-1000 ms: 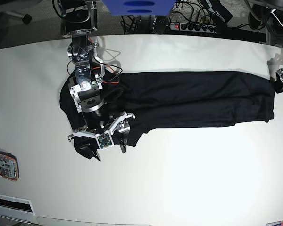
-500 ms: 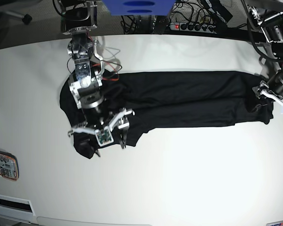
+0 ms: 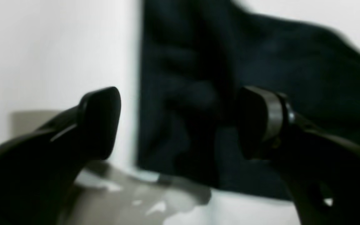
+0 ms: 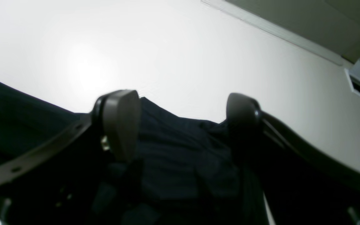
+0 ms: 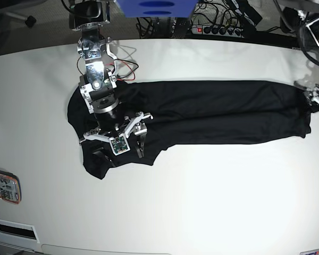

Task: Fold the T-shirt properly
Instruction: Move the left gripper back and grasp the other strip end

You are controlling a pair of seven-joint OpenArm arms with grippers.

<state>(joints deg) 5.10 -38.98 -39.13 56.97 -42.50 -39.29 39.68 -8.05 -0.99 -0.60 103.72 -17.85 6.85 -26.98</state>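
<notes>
Base view: white table (image 5: 212,202) fills most of the frame. T-shirt (image 5: 212,111), black, lies across the upper middle of the table as a long folded band running side to side, with a bunched, wrinkled end at the view's left and a narrower end near the right edge.

Right arm (image 5: 95,79) reaches down from the top left over the bunched end. Right gripper (image 5: 119,151) sits directly above the cloth there, fingers apart. Right wrist view confirms: both fingertips (image 4: 120,123) stand spread, with wrinkled black cloth between and below them; no fold pinched between the pads. Whether the tips touch the fabric cannot be told.

Left gripper (image 5: 315,98) is at the far right edge of the base view, at the narrow end of the shirt. Left wrist view (blurred): jaws wide apart, one fingertip (image 3: 100,122) over bare table just beside the straight shirt edge, the other over the dark cloth. Nothing clamped.

Small items: an orange-edged flat object (image 5: 4,186) at the left table edge, well apart from the shirt; a power strip (image 5: 218,29) behind the table's far side.
</notes>
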